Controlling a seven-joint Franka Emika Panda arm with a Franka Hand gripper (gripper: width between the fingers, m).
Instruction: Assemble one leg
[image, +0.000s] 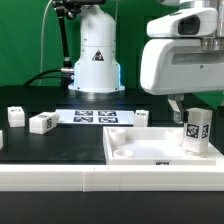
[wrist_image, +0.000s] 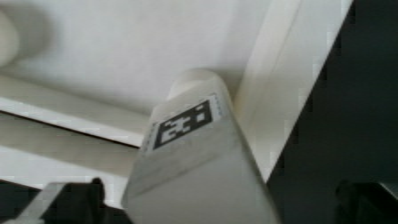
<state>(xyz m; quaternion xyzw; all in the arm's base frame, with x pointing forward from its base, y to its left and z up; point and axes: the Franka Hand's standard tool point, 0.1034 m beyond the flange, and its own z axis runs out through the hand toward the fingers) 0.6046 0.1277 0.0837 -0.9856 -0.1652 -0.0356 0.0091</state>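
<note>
The white tray (image: 130, 152) lies by the front edge of the black worktop (image: 60, 142), toward the exterior view's right. My pincer (wrist_image: 217, 205) hangs open, its fingers apart from the leg (image: 195, 130) standing upright in the tray.

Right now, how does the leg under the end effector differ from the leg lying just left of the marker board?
The leg under the end effector stands upright; the leg left of the marker board lies flat. The upright leg is at the tray's corner; the lying leg is on the dark table. Both are small white blocks bearing a black-and-white tag.
</note>
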